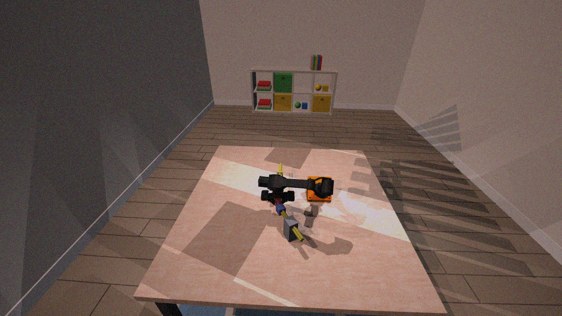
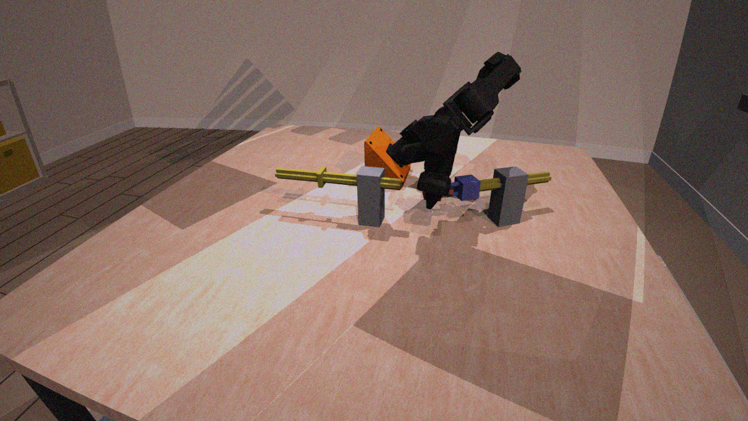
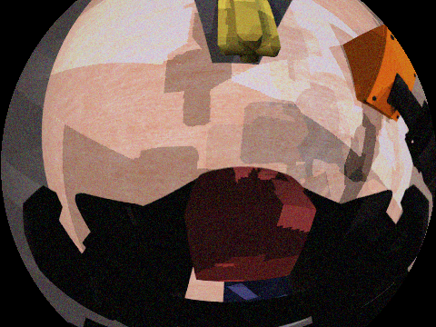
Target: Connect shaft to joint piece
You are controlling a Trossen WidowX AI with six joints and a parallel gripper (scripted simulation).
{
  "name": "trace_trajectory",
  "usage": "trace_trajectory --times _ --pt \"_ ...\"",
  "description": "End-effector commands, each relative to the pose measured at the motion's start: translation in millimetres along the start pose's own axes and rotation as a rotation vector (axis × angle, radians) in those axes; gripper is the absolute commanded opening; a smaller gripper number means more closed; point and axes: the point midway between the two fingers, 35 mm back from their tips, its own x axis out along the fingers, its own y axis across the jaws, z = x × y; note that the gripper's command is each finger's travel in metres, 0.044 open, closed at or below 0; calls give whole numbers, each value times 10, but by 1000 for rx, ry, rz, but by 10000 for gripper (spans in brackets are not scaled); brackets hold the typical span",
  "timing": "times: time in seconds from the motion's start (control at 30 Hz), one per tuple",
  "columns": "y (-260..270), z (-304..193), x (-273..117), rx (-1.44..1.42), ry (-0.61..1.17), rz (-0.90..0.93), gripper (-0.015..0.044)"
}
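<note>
Black parallel-jaw gripper (image 1: 277, 198) (image 2: 430, 199) (image 3: 240, 181) was clamped on the dark red square joint piece (image 1: 277, 201) (image 2: 451, 192) (image 3: 247, 222), jaws part open around it.

Landmark = joint piece. Blue cube-shaped hinge part (image 1: 280, 208) (image 2: 467, 187) (image 3: 259, 290) sat right beside it, on the end of a yellow ribbed shaft (image 1: 299, 234) (image 2: 538, 178) through a tall grey block (image 1: 290, 229) (image 2: 508, 196). Across from it, apart: second yellow shaft (image 1: 280, 168) (image 2: 298, 175) (image 3: 247, 29) with a square collar (image 2: 321, 176); exterior showed its grey block (image 2: 370, 199), top view had that behind the arm. Wrist showed the red piece between the fingers; exterior gave only a sliver. Orange angled base plate (image 1: 318, 199) (image 2: 377, 140) (image 3: 368, 68) stood off to one side. Black arm (image 1: 292, 183) (image 2: 444, 125) reached over from it, gripper pointing down.
</note>
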Motion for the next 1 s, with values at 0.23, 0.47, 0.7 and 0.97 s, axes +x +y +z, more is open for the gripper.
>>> trace_trajectory --times 0.23,0.47,0.7,0.97 --pt "0 0 0 -1 0 0 383" --pt "0 0 0 -1 0 0 440" --pt "0 0 0 -1 0 0 440" --pt "-6 26 -283 7 141 10 440"
